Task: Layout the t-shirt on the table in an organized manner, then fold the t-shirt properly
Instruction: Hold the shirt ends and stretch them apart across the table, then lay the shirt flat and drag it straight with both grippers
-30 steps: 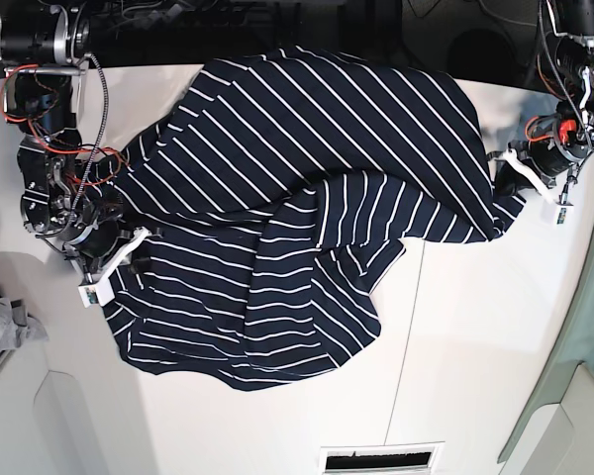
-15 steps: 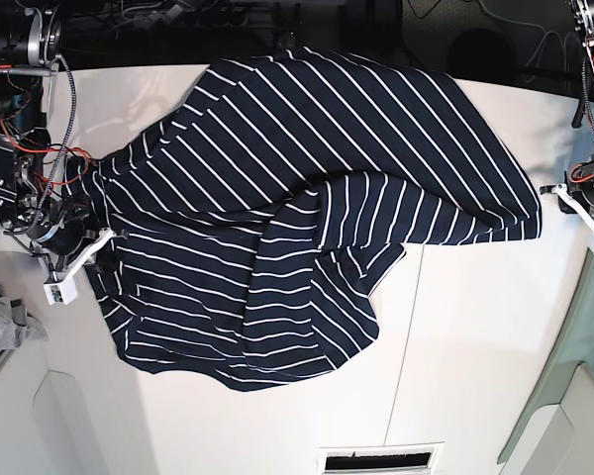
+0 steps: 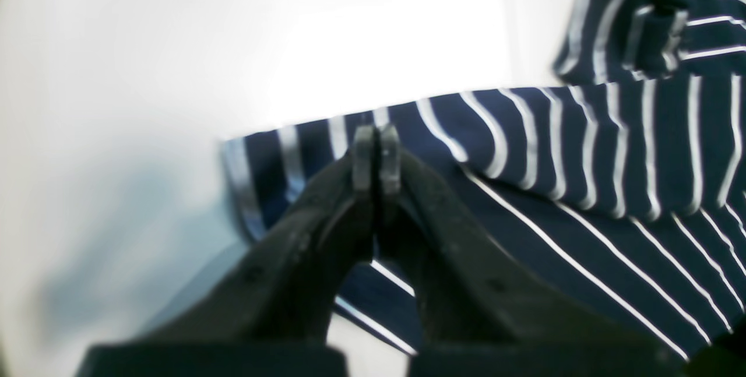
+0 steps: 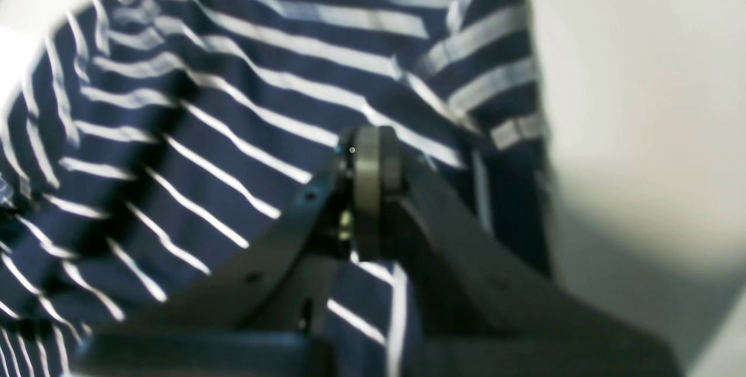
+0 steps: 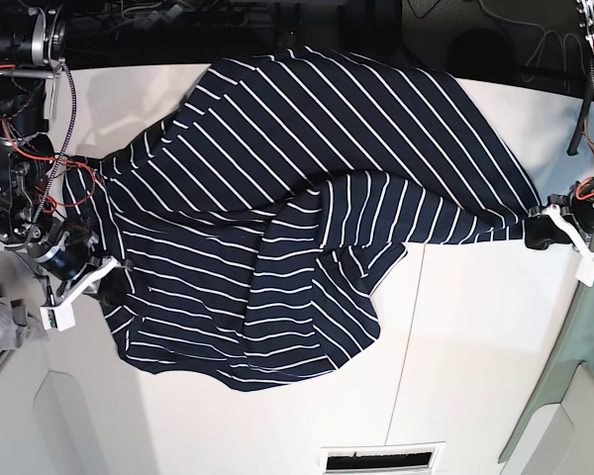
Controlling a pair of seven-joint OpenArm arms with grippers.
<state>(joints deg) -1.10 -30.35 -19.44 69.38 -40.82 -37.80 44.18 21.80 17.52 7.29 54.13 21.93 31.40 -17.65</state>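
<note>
The navy t-shirt (image 5: 297, 198) with thin white stripes lies crumpled and partly spread over the white table (image 5: 475, 346), with a fold bunched in its middle. My left gripper (image 5: 552, 226), at the right of the base view, is shut on the shirt's right corner and holds it stretched out. In the left wrist view the gripper (image 3: 376, 155) has its jaws together at the shirt's edge (image 3: 583, 150). My right gripper (image 5: 101, 279) is shut on the shirt's left edge. The right wrist view shows this gripper (image 4: 373, 155) closed over the striped cloth (image 4: 204, 103).
A small grey cloth (image 5: 0, 332) lies at the left edge. A slotted vent (image 5: 381, 458) sits at the table's front edge. A thin dark seam (image 5: 408, 327) runs across the tabletop. The table's right edge (image 5: 574, 327) is close to my left gripper.
My left gripper has pulled the shirt's corner further right, stretching that side. My right gripper has pulled the left edge outward and then slightly toward the front.
</note>
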